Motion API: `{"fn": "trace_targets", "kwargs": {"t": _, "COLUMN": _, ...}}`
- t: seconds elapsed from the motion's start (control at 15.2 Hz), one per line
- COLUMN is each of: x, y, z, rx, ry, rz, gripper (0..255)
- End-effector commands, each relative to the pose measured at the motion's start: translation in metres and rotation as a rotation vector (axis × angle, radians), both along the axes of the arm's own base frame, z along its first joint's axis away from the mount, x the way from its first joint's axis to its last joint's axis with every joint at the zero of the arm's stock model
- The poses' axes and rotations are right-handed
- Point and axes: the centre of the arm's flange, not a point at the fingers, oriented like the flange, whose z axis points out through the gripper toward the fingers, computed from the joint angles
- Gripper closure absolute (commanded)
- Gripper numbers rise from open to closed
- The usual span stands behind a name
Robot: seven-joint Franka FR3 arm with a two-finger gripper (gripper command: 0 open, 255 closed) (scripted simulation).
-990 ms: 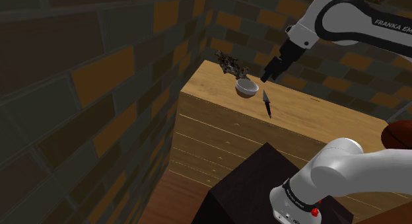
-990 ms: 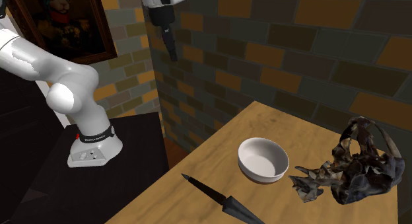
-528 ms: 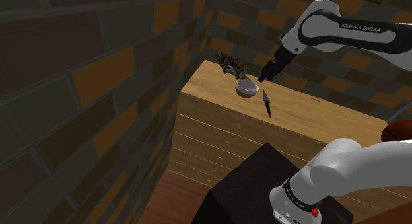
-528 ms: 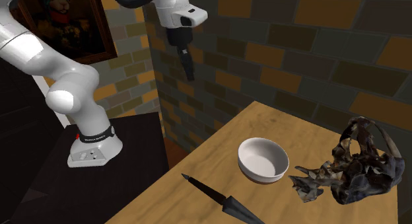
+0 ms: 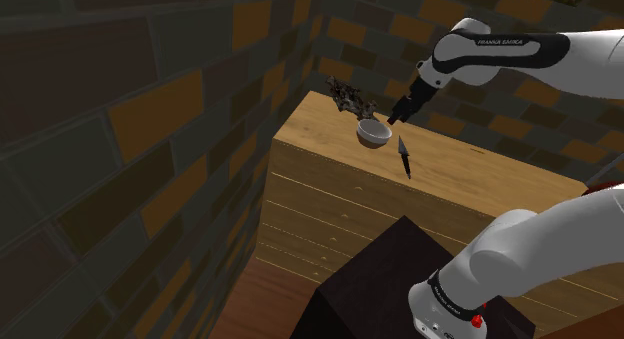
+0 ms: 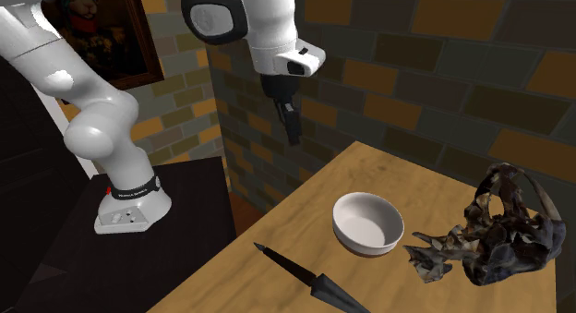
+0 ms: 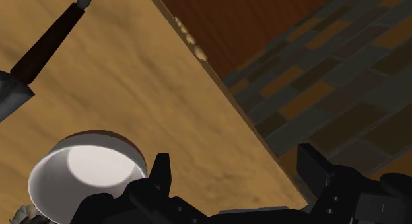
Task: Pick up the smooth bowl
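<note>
The pincer [image 6: 294,136] is released: in the wrist view its two black fingers [image 7: 162,170] stand apart with nothing between them but the bench edge and the brick wall beyond. It hangs in the air above the bench [image 5: 480,172], near the edge, touching nothing.

The smooth bowl [image 6: 368,223] is white, stands upright on the wooden bench top, and is apart from the pincer. In the wrist view it lies outside the finger gap, beside one finger.

A dark pointed tool [image 6: 309,279] lies flat near the bowl. A dark crumpled object [image 6: 494,233] sits just beside the bowl on its other side.
</note>
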Motion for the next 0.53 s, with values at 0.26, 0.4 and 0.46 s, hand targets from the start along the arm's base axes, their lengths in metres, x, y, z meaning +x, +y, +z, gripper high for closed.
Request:
{"fn": "trace_targets", "kwargs": {"t": 0.26, "x": 0.035, "y": -0.063, "z": -0.038, "rx": 0.01, "ry": -0.005, "rz": 0.001, "gripper": 0}}
{"fn": "trace_targets", "kwargs": {"t": 0.4, "x": 0.046, "y": -0.084, "z": -0.05, "rx": 0.013, "ry": -0.007, "rz": 0.001, "gripper": 0}}
{"fn": "trace_targets", "kwargs": {"t": 0.46, "x": 0.052, "y": -0.094, "z": -0.056, "rx": 0.015, "ry": -0.008, "rz": 0.001, "gripper": 0}}
